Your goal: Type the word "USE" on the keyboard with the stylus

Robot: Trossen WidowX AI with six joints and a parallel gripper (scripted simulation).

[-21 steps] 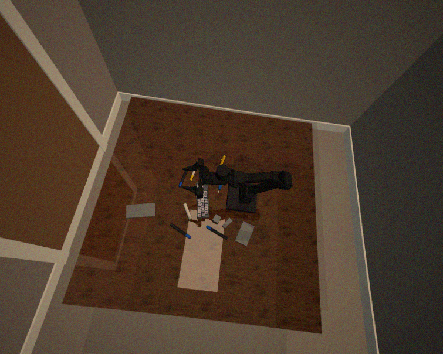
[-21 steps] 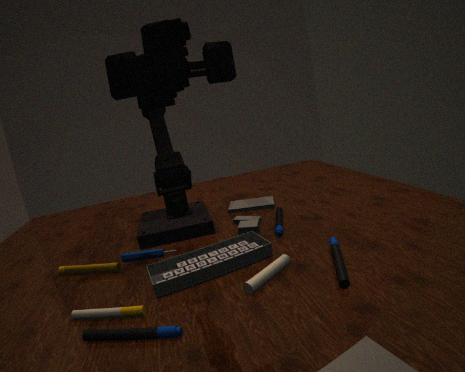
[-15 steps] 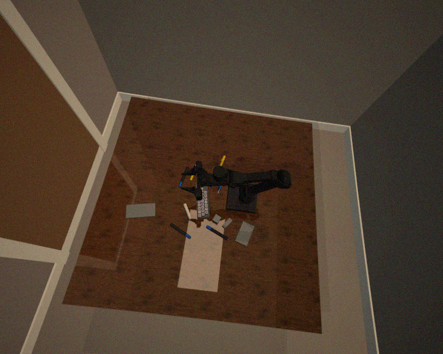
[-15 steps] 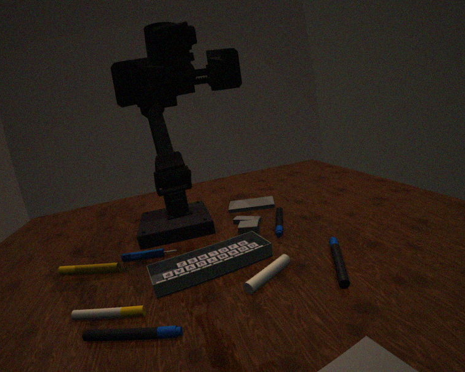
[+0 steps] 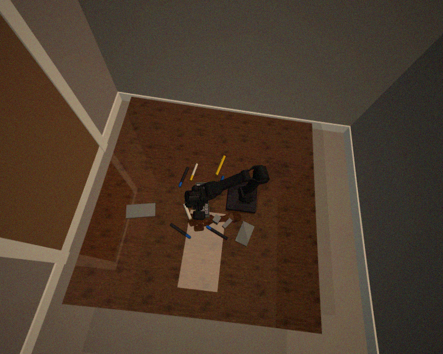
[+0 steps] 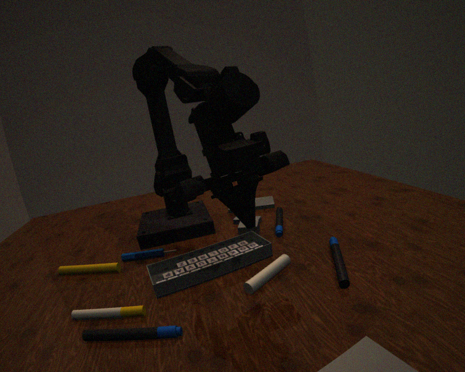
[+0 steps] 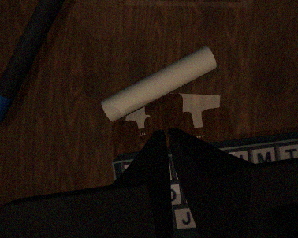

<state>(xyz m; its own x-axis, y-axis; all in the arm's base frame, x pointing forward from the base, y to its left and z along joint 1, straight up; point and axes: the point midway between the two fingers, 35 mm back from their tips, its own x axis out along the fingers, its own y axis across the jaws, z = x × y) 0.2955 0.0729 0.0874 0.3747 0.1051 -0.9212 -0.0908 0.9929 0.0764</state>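
The keyboard (image 5: 206,210) (image 6: 216,276) (image 7: 266,146) is a shallow dark tray with rows of white letter keys. My gripper (image 6: 248,227) (image 7: 166,137) points down at the keyboard's right end in the exterior view. Its fingertips are nearly together, with only a thin gap and no object seen between them. A plain white rod (image 5: 187,211) (image 6: 266,273) (image 7: 160,83), possibly the stylus, lies on the desk beside the keyboard, clear of the fingers. A blue tool with a thin metal tip (image 6: 142,255) lies behind the keyboard. The fingers hide some keys in the wrist view.
A yellow rod (image 5: 220,164) (image 6: 89,268), a white-and-yellow marker (image 5: 193,172) (image 6: 104,313) and a black marker with a blue end (image 5: 183,176) (image 6: 124,334) lie to one side. Two more such markers and several grey blocks lie around the keyboard's other end.
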